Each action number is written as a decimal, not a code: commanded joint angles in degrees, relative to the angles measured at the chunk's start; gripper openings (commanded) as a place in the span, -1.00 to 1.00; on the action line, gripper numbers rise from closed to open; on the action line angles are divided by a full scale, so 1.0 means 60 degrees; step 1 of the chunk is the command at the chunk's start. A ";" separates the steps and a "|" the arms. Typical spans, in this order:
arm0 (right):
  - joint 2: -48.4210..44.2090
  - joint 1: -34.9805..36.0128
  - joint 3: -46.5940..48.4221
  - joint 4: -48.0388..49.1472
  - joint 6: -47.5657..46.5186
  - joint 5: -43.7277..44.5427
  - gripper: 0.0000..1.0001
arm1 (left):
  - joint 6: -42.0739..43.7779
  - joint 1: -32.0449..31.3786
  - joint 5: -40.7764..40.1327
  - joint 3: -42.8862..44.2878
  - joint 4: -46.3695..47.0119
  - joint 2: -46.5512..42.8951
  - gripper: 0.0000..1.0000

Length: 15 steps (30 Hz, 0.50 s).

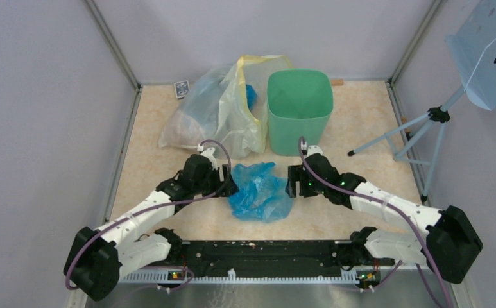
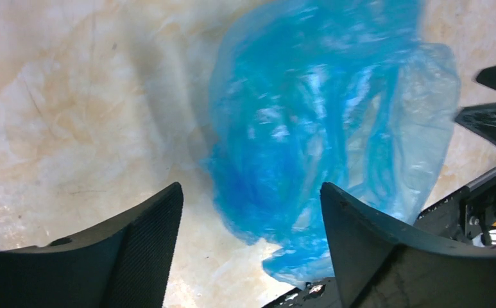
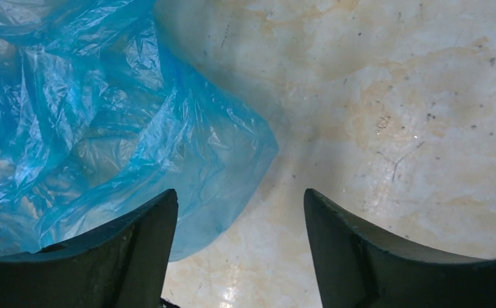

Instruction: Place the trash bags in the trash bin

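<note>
The crumpled translucent blue trash bag [image 1: 259, 190] lies on the table between my two grippers, in front of the mint-green trash bin [image 1: 299, 110], which stands upright at the back. My left gripper [image 1: 230, 185] is open at the bag's left edge. In the left wrist view the bag [image 2: 322, 122] lies ahead, partly between the open fingers [image 2: 251, 212]. My right gripper [image 1: 292, 182] is open at the bag's right edge. In the right wrist view the bag [image 3: 104, 122] lies at the left, its edge reaching just inside the left finger [image 3: 239, 215]; neither gripper holds anything.
A large clear-and-yellowish plastic sack [image 1: 222, 109] with something blue inside lies left of the bin. A small dark card [image 1: 181, 88] lies at the back left. A pale blue stand on a tripod [image 1: 450, 109] is at the right, its legs on the table.
</note>
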 commanded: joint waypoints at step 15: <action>0.0595 0.0070 -0.0473 0.2083 0.0183 -0.1283 -0.74 | 0.0238 -0.4438 -0.5747 0.3943 -0.2152 0.3794 0.97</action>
